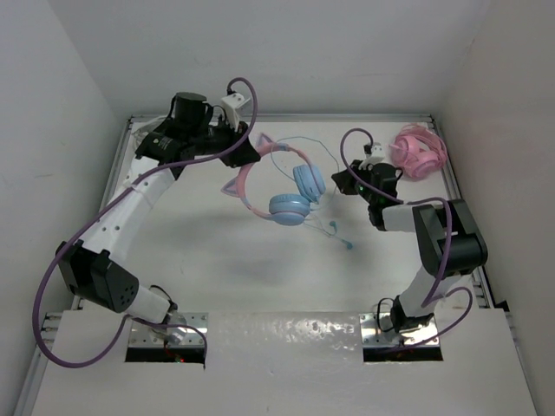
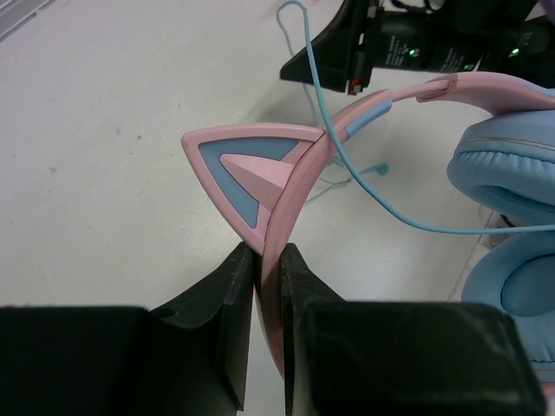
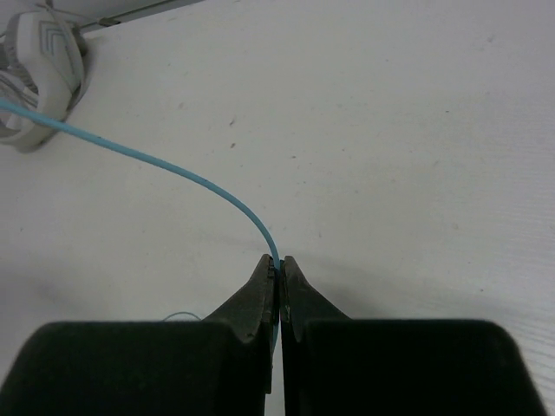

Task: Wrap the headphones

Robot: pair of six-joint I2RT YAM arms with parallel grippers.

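Observation:
The headphones (image 1: 279, 189) hang above mid-table, with a pink cat-ear headband (image 2: 299, 178) and light blue ear cups (image 2: 507, 165). My left gripper (image 1: 251, 154) is shut on the headband just below one cat ear (image 2: 243, 169); the left wrist view shows the band pinched between its jaws (image 2: 267, 256). The thin light blue cable (image 1: 312, 147) arcs from the headphones toward my right gripper (image 1: 340, 180). In the right wrist view that gripper (image 3: 278, 264) is shut on the cable (image 3: 173, 169). The cable's plug end (image 1: 349, 245) rests on the table.
An all-pink bundled headset (image 1: 419, 152) sits at the back right beside the right arm. White-grey headphones (image 3: 39, 65) lie at the far edge in the right wrist view. White walls enclose the table on three sides.

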